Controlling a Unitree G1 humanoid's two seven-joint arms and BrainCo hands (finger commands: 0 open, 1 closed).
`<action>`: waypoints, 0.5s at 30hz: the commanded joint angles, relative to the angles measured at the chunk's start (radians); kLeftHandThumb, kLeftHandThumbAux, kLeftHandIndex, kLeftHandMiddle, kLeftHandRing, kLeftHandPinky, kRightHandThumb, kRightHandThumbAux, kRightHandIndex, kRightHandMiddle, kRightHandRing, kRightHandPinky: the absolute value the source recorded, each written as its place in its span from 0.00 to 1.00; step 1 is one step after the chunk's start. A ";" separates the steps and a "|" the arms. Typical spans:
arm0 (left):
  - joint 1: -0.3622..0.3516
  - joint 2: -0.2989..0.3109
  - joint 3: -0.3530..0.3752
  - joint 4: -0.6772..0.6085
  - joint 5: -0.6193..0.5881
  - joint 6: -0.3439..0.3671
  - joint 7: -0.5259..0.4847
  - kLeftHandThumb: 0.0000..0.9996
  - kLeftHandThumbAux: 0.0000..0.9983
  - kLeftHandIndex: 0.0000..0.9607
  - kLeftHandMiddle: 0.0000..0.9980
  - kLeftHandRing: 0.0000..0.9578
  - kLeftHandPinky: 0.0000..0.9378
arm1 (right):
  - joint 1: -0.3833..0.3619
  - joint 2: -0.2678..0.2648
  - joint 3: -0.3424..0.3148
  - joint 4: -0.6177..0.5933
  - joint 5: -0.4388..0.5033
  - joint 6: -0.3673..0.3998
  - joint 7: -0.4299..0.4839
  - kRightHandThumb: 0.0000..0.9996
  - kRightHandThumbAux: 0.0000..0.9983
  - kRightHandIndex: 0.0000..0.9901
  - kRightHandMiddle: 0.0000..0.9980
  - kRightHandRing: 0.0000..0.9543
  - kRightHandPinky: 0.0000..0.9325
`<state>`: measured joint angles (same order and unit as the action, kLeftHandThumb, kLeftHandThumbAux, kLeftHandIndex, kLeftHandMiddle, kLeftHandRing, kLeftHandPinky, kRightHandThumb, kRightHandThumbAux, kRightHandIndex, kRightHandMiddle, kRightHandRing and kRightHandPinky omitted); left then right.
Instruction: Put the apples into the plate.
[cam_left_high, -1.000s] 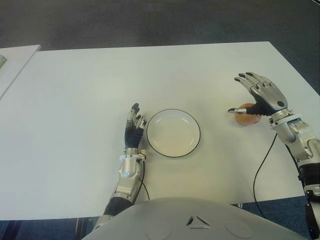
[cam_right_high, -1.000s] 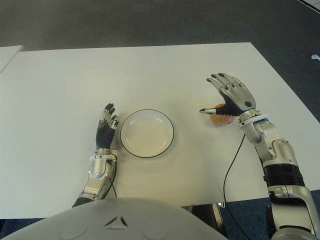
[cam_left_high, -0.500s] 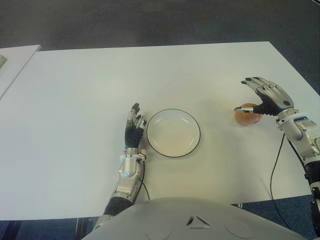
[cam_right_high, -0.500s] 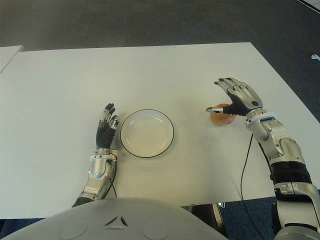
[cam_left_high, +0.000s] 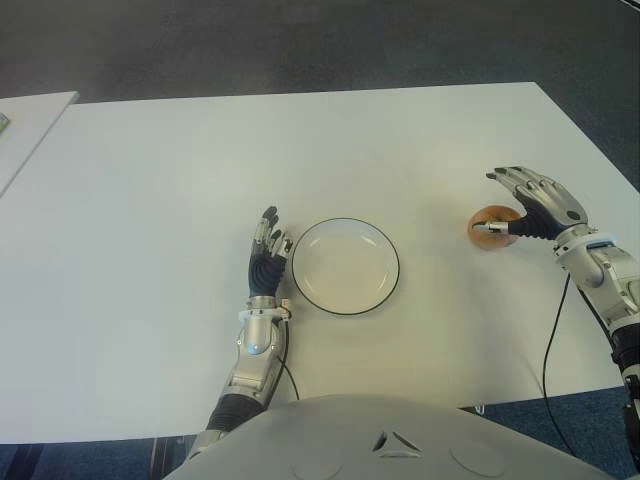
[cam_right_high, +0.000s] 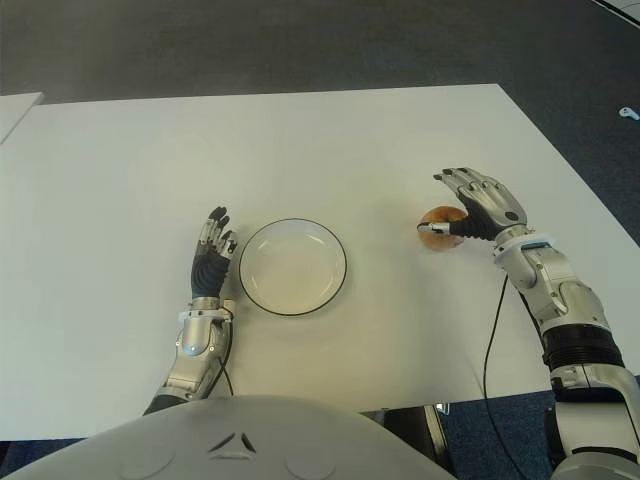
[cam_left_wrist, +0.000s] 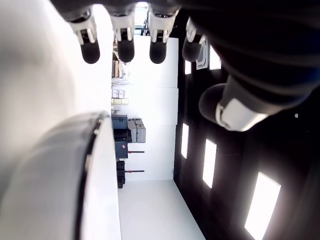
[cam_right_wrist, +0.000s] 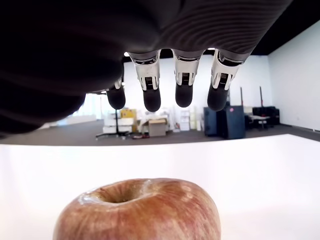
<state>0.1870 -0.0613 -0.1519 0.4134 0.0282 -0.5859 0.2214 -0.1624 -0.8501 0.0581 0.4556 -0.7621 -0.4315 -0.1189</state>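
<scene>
A: Nearest stuff first?
B: Robot's grey torso at the bottom edge, then the left hand (cam_left_high: 268, 252) on the white bench (cam_left_high: 150, 200), just beside the plate (cam_left_high: 346, 266) on its left side. Fingers straight, relaxed, holding nothing. Left wrist view agrees: fingertips (cam_left_wrist: 90, 50) extended over bare bench, plate rim close by.

A: Plate contents?
B: White plate with a dark rim, sits mid-bench, no apple in it.

A: Where's the apple?
B: One apple (cam_right_high: 441, 227) visible, on the bench well to the right of the plate, stem dimple up. Not lifted as far as I can tell.

A: Right hand?
B: Right hand (cam_right_high: 480, 207) is over and just behind the apple, palm down, fingers spread and arched above it. Thumb comes in low at the near side of the apple; contact there, can't tell. Right wrist view shows the apple (cam_right_wrist: 138, 210) under the palm with the four fingertips (cam_right_wrist: 151, 100) hanging clear beyond it, so not a closed grasp: hand open, gripping nothing.

A: Anything farther?
B: A black cable (cam_right_high: 488, 330) runs from the right forearm down over the near bench edge. Dark floor (cam_left_high: 300, 40) past the far edge. Corner of another white bench (cam_left_high: 30, 125) at far left.
</scene>
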 joint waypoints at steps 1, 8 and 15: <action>0.061 -0.054 0.019 0.127 -0.025 0.061 -0.011 0.01 0.56 0.05 0.06 0.04 0.02 | -0.016 -0.009 0.028 0.036 -0.002 -0.001 -0.020 0.26 0.32 0.00 0.00 0.00 0.00; 0.058 -0.052 0.022 0.134 -0.019 0.053 -0.005 0.01 0.56 0.05 0.06 0.04 0.02 | -0.040 -0.004 0.061 0.090 -0.004 -0.013 -0.049 0.24 0.33 0.00 0.00 0.00 0.00; 0.055 -0.053 0.023 0.141 -0.014 0.051 0.001 0.01 0.58 0.05 0.06 0.05 0.02 | -0.055 0.008 0.091 0.142 0.006 -0.028 -0.062 0.22 0.34 0.00 0.00 0.00 0.00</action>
<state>0.1837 -0.0605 -0.1495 0.4156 0.0283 -0.5868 0.2212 -0.2046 -0.8501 0.1217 0.5623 -0.7621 -0.4449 -0.1731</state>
